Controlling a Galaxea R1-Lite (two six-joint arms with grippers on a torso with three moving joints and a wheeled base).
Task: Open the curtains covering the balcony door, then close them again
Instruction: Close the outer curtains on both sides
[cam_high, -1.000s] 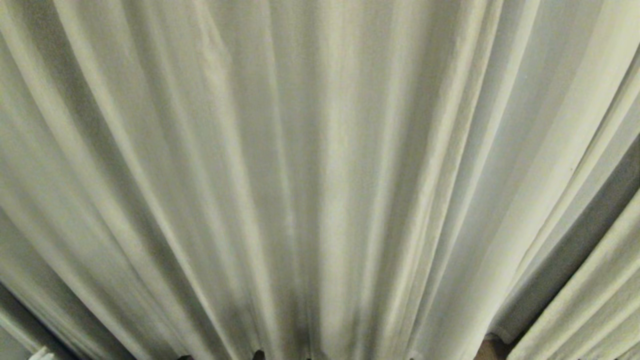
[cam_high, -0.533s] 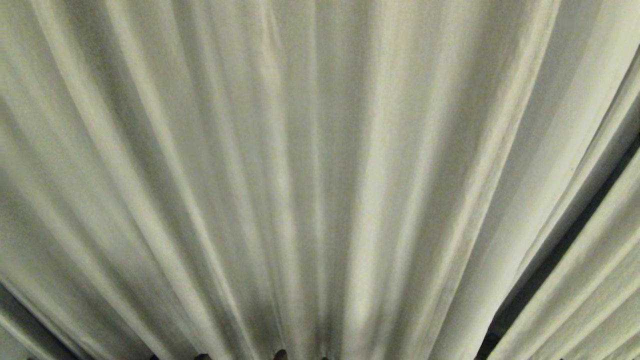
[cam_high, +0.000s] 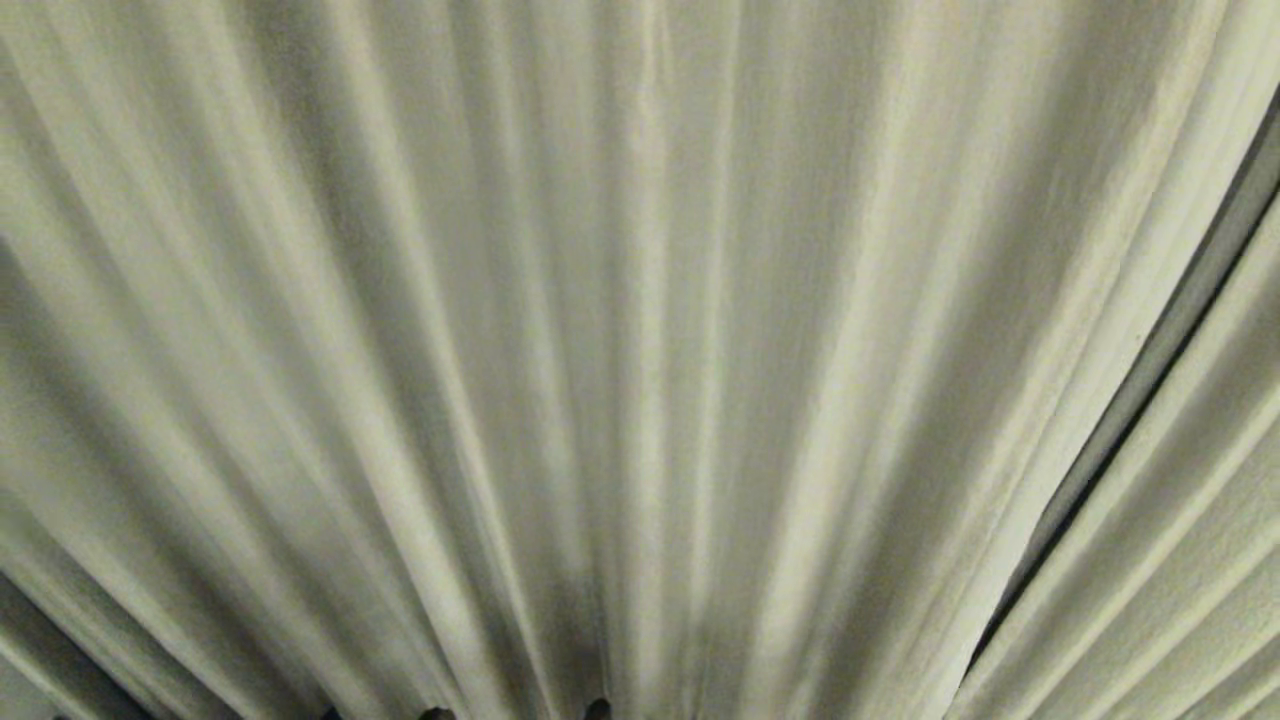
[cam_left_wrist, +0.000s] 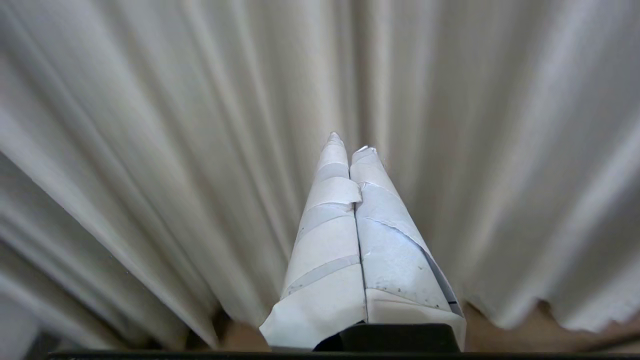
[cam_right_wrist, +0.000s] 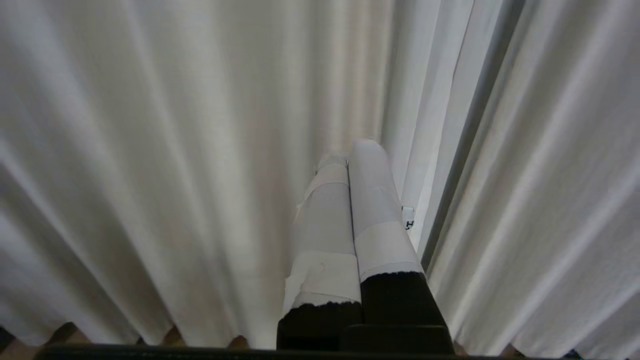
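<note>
Both my grippers, left gripper (cam_left_wrist: 348, 141) and right gripper (cam_right_wrist: 350, 150), have taped fingers pressed together on nothing, aimed at the curtains (cam_high: 640, 330) just ahead. Their pleats run lengthwise top to hem, drawn across everything, with one dark slit (cam_high: 1150, 400) toward my right.

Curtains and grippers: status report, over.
Left gripper shut, holding nothing. Right gripper shut, holding nothing. Curtains drawn, dark slit between panels. Nothing in the way.
</note>
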